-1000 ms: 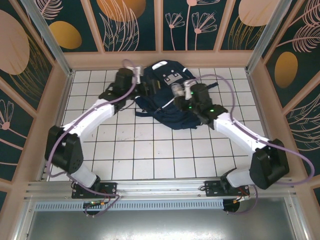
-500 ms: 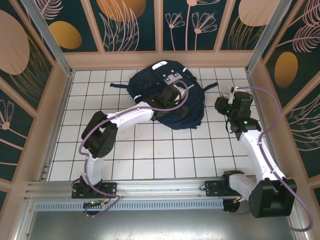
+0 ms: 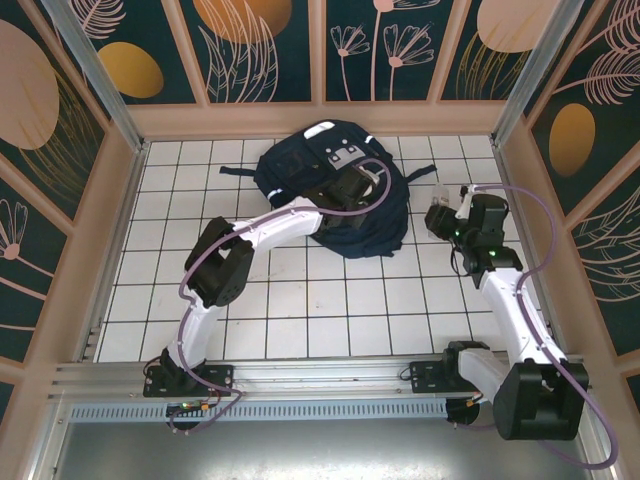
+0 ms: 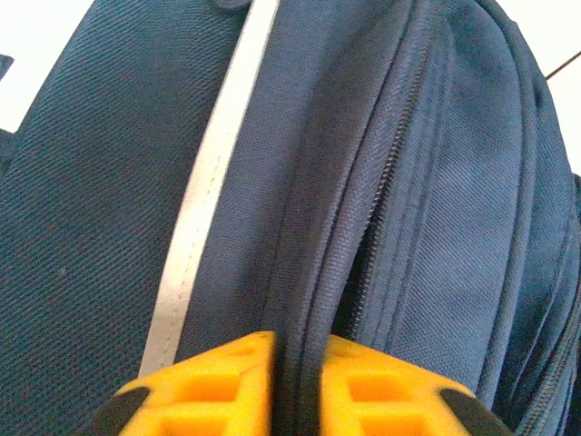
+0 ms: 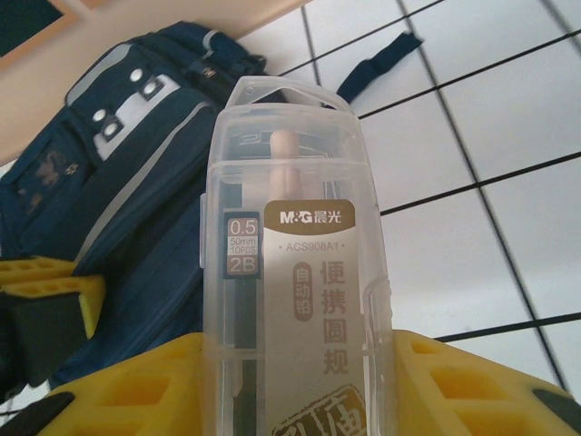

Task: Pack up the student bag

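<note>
Navy fabric makes up the student bag [image 3: 290,170], which lies on its back at the far middle of the white tiled table [image 3: 300,290], its light grey patch [image 3: 345,155] facing up. The left arm reaches across it, and the left gripper [image 4: 298,356] has its yellow fingers [image 4: 213,381] drawn almost together, pinching a raised ridge of the bag's cloth just beside the zipper [image 4: 381,200]. A white reflective stripe [image 4: 204,200] runs along the panel to the left of that ridge. The zipper gapes a little, but the opening is dark, so whether anything lies inside the bag cannot be told.

To the right of the bag and apart from it, the right gripper [image 5: 304,377] clamps a clear plastic case [image 5: 295,227] upright between its fingers. Inside the case sit a dark lead tube [image 5: 241,263] marked 2B and a pale rod-like piece [image 5: 284,150] near the lid.
</note>
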`<control>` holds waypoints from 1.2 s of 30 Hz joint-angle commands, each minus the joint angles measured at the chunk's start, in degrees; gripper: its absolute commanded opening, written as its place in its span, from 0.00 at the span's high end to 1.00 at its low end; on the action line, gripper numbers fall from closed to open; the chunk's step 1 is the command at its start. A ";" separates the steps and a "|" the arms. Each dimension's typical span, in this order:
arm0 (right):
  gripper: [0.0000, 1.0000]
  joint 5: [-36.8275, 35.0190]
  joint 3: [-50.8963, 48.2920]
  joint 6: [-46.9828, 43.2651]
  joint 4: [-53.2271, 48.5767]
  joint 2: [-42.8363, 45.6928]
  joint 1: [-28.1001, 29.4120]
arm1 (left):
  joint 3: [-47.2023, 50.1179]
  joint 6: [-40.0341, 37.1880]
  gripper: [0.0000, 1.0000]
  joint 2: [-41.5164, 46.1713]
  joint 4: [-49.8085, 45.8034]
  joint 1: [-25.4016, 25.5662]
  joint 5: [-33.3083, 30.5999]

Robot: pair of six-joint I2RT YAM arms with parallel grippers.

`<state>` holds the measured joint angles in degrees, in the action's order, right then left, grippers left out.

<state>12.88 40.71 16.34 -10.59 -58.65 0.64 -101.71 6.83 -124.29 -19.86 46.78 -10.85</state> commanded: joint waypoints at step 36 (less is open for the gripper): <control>0.56 6.43 11.55 34.44 40.76 -40.09 16.60 | 5.25 17.90 1.00 12.56 9.03 -5.45 19.23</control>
<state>21.96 53.25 42.96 20.08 -97.62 15.94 -96.62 21.87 -115.22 -16.08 40.80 4.10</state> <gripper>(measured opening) 0.447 0.052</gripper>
